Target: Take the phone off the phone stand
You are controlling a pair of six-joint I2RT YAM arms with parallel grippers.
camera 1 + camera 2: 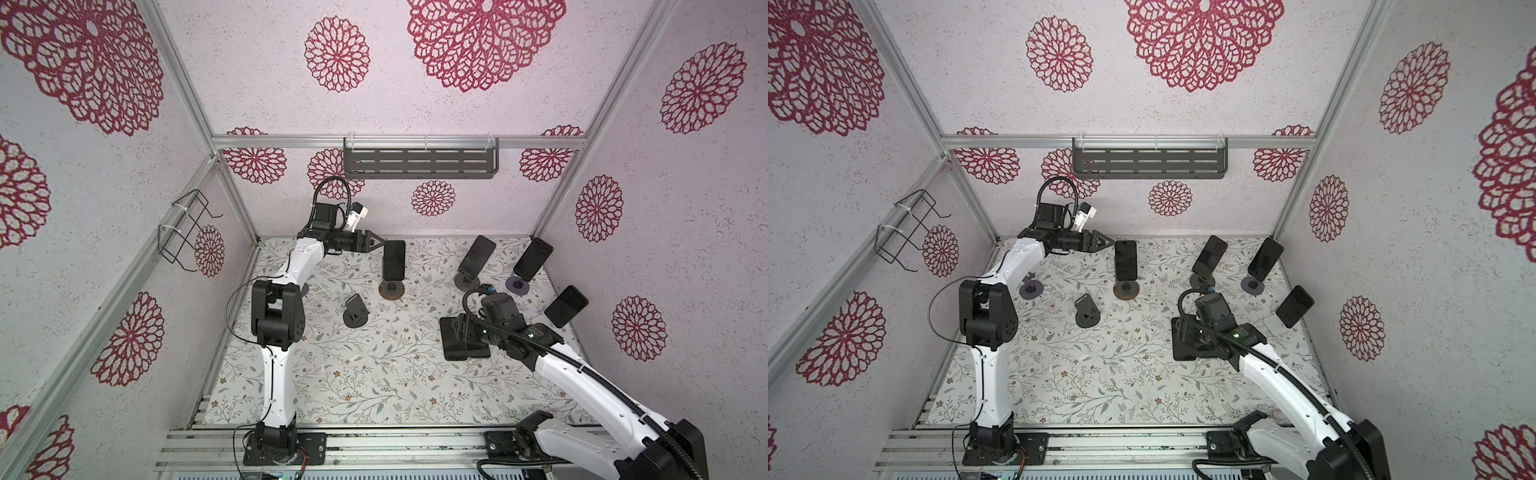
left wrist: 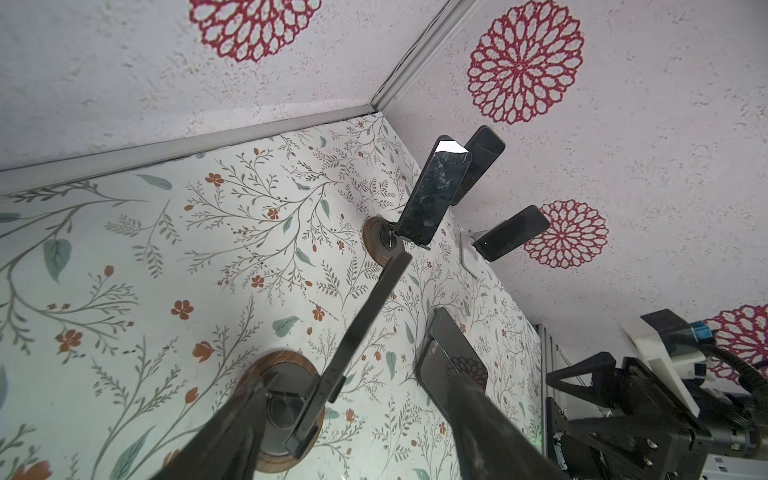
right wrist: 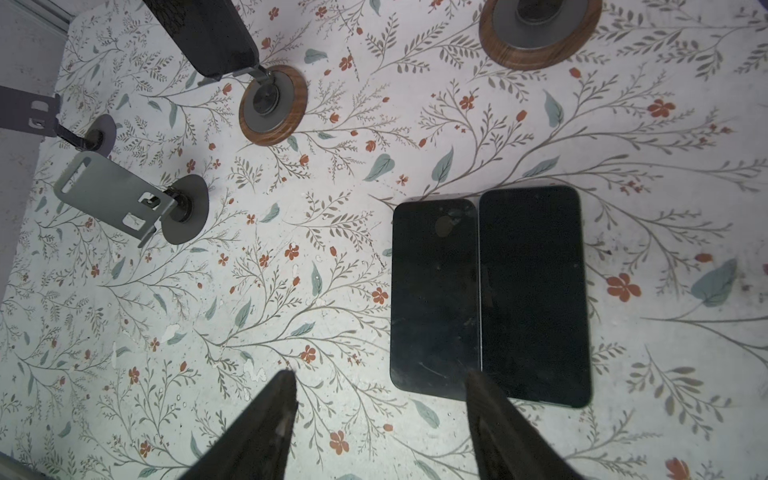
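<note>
A dark phone [image 1: 394,259] [image 1: 1126,259] leans upright on a phone stand with a round wooden base [image 1: 392,290] [image 2: 249,386] at the back middle. My left gripper [image 1: 380,244] [image 2: 353,378] is open at the phone's upper left edge. In the left wrist view the phone [image 2: 357,328] shows edge-on between the fingers, with gaps on both sides. My right gripper [image 3: 380,380] is open low over two dark phones [image 3: 434,299] [image 3: 534,295] that lie flat side by side; one finger [image 3: 486,407] overlaps the nearer phone's corner.
Three more phones lean on stands at the back right [image 1: 478,253] [image 1: 534,258] [image 1: 567,305]. An empty grey stand [image 1: 355,311] [image 3: 120,199] is near the middle, with another [image 3: 29,112] behind my left arm. A shelf [image 1: 419,162] hangs on the back wall.
</note>
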